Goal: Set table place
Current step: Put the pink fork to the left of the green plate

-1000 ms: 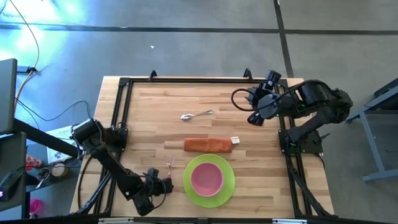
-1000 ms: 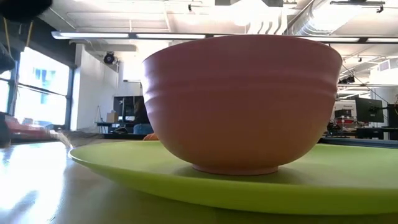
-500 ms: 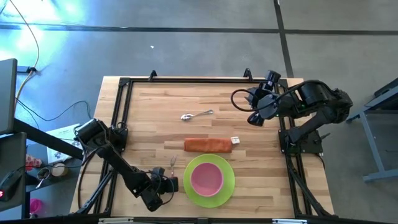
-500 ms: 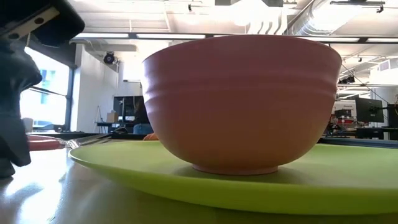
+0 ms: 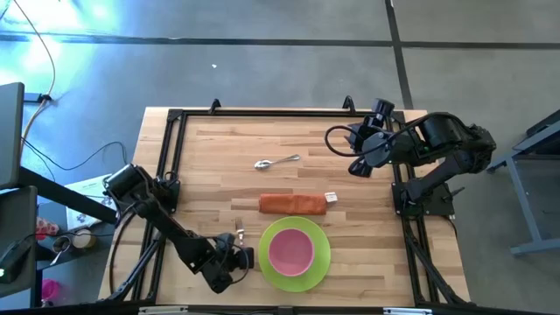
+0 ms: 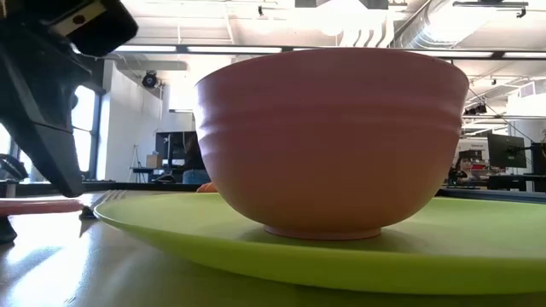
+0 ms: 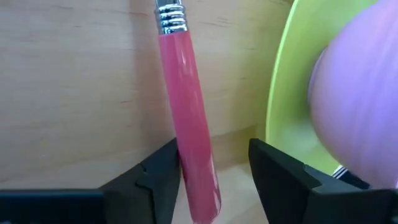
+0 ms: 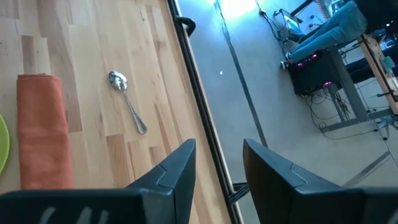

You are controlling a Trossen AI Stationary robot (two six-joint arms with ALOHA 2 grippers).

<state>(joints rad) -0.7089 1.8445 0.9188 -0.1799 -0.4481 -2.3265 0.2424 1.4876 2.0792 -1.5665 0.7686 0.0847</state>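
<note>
Fork (image 7: 186,118) tines cut off by the left wrist view's edge; handle end hidden below. Plate (image 6: 341,247) cropped in the low view. Spoon (image 5: 276,162) too small for detail.

Robotics lab or open workshop — polished concrete floor (image 5: 262,61), butcher-block table (image 5: 227,157) in a black frame, loose cables (image 5: 39,52), exposed ceiling ducts (image 6: 426,30) and strip lights, desk monitors (image 6: 505,152) — large windows (image 6: 43,128).
</note>
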